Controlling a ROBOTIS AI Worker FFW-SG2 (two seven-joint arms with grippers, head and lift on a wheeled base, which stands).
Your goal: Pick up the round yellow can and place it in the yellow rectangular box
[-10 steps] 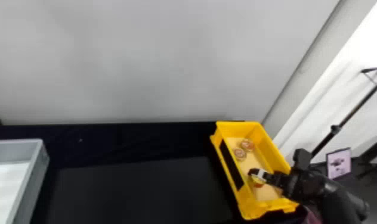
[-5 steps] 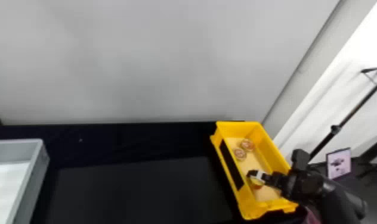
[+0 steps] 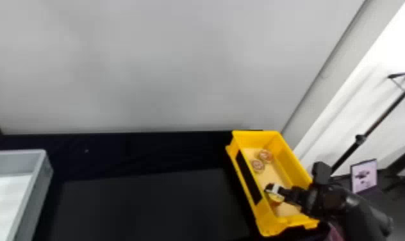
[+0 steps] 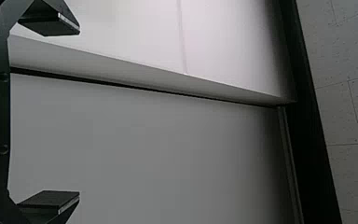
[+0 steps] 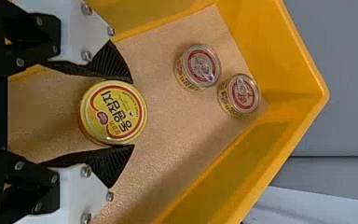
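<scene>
Yellow rectangular box (image 3: 254, 138) at right: within its near half, the right gripper (image 5: 133, 113) has its fingers opening on both sides of the round yellow can (image 5: 114, 112). Over the last second the right arm (image 3: 339, 200) has eased slightly left and lower, so placement looks nearly done, with release under way, away from the two small cans (image 5: 204, 66) farther off. The left gripper (image 4: 77, 112) stands wide, empty.
</scene>
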